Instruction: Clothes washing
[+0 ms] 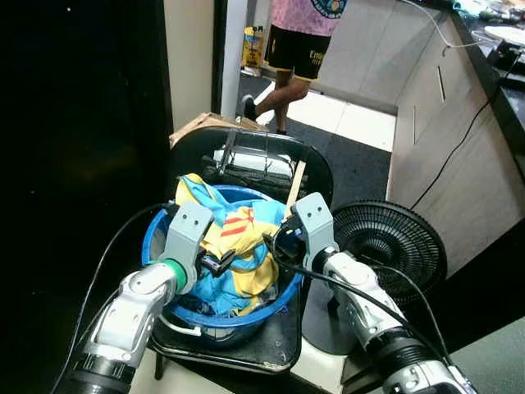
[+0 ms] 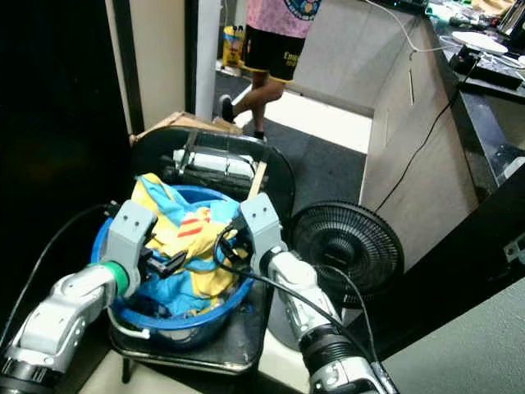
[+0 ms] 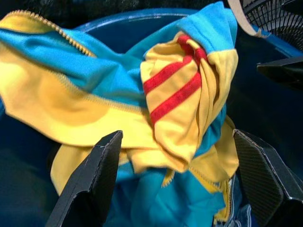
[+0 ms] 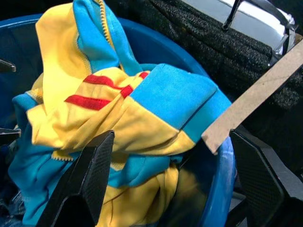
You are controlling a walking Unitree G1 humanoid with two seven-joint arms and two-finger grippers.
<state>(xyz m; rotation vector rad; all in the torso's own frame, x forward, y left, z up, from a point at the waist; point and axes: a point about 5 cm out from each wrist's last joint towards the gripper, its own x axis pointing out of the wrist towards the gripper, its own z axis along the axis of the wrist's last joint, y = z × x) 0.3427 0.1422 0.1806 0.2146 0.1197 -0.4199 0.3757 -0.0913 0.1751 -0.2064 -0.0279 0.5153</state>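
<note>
I hold the left gripper and right gripper, both spread wide, flanking the yellow-and-blue fabric garment heaped in the round blue plastic basin, ready to grasp.

Soft matt fleece garment in yellow and blue, glossy smooth plastic basin, matt textured black fingers, raw cardboard strip, coarse black mesh chair back

Black chair carries blue basin; yellow-blue garment heaped inside.
</note>
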